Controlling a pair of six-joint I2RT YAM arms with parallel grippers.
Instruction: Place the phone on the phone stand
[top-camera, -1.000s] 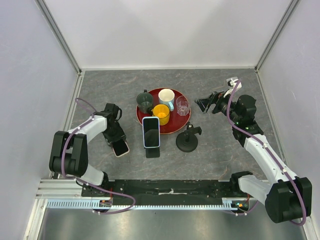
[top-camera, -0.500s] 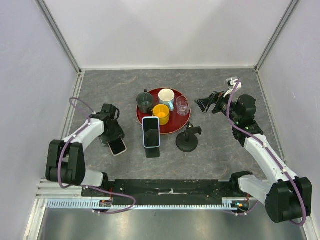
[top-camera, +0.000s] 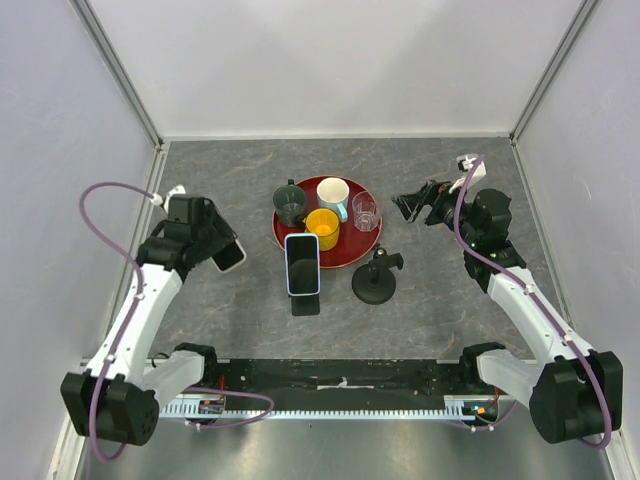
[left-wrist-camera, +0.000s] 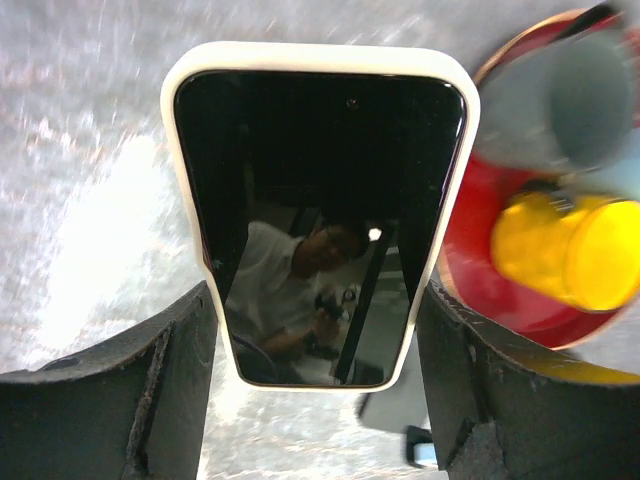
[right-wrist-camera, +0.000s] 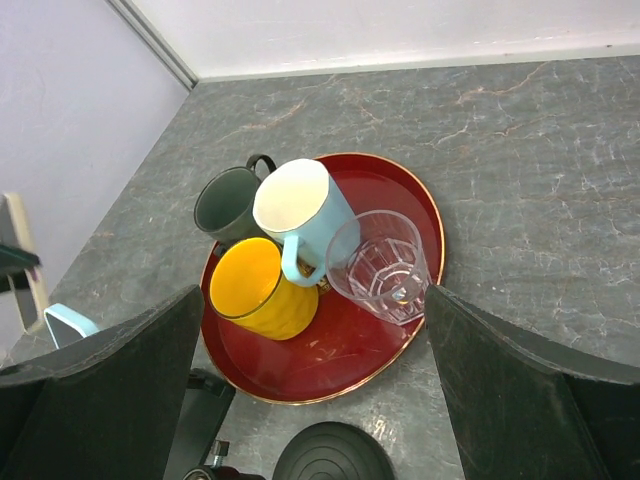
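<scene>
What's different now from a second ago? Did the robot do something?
The left hand, holding the white phone, lifted it off the table and swung it back toward the far side. The right hand, the red tray of cups, the blue phone and the empty black stand stayed put.

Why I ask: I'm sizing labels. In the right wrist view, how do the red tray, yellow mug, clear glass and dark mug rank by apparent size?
1. red tray
2. yellow mug and clear glass, about alike, unranked
3. dark mug, partly hidden by the pale blue mug
</scene>
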